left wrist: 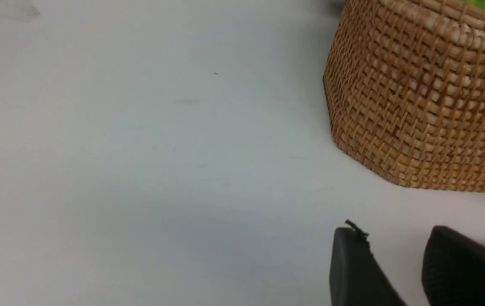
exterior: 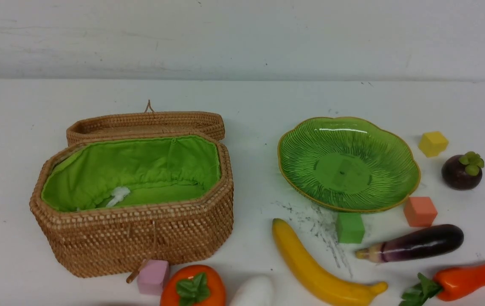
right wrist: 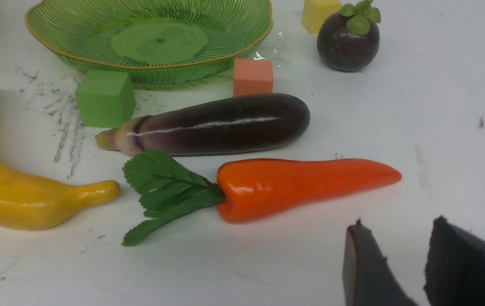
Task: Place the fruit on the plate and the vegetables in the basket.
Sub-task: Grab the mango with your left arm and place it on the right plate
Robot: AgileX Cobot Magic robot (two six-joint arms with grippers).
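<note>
The open basket (exterior: 132, 238), lined in green, stands at the left with nothing of the task in it. The green plate (exterior: 346, 165) at the right is bare. In front lie the banana (exterior: 310, 267), persimmon (exterior: 193, 287) and white vegetable (exterior: 254, 292). The eggplant (exterior: 416, 243) and orange carrot (exterior: 467, 278) lie at the front right, the mangosteen (exterior: 461, 172) beside the plate. My left gripper (left wrist: 391, 231) hovers open over bare table near the basket's wall (left wrist: 421, 106). My right gripper (right wrist: 398, 224) is open, empty, just short of the carrot (right wrist: 302, 187) and the eggplant (right wrist: 217, 125).
Foam cubes lie about: yellow (exterior: 432, 143), salmon (exterior: 420, 211) and green (exterior: 350, 227) around the plate, pink (exterior: 153, 277) against the basket's front. The wicker lid (exterior: 145, 123) lies folded back behind the basket. Neither arm shows in the front view.
</note>
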